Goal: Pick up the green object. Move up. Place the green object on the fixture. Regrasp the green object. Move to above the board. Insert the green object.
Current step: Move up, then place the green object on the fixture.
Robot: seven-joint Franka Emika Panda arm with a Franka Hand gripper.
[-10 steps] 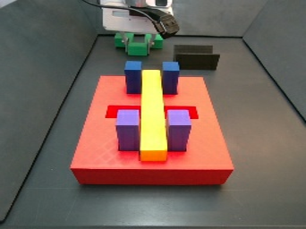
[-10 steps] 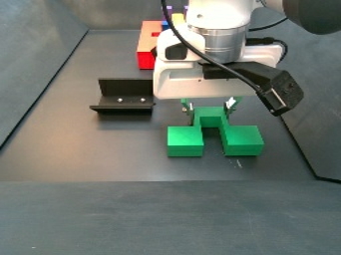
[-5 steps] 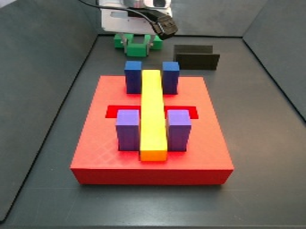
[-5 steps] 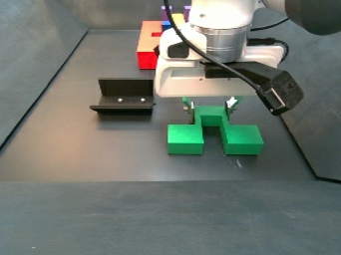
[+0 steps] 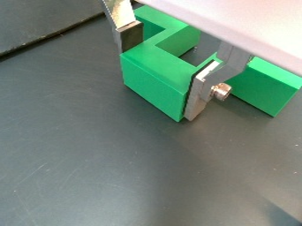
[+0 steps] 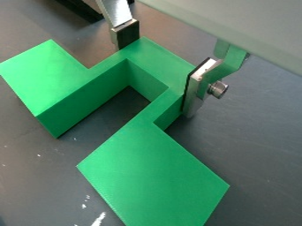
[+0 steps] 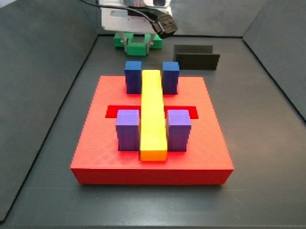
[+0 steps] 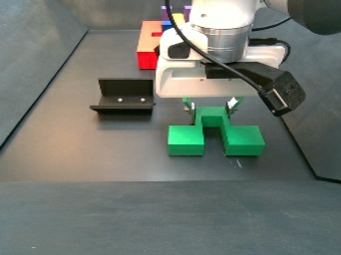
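Fingers (image 5: 207, 88) are set down astride the centre block of the green object (image 6: 130, 132), pads closed on its faces, gripping it. The gripper (image 8: 210, 104) is low over the piece, which lies flat on the worktop (image 8: 120, 159), near the fixture (image 8: 122, 97), well apart from the board (image 7: 149, 143). The piece is judged rigid, light, matte, not slippery; best held across the centre block.

On the desk (image 7: 48, 134) there is one red board (image 7: 107, 148), and it carries one long yellow bar (image 7: 152, 112), two blue blocks (image 7: 134, 71) and two purple blocks (image 7: 128, 128). Beyond the board lie one green object (image 8: 213, 134) and one dark fixture (image 8: 123, 97). There is one tool (image 8: 209, 104) with two silver fingers (image 5: 204, 91), low over the centre block of the green object.
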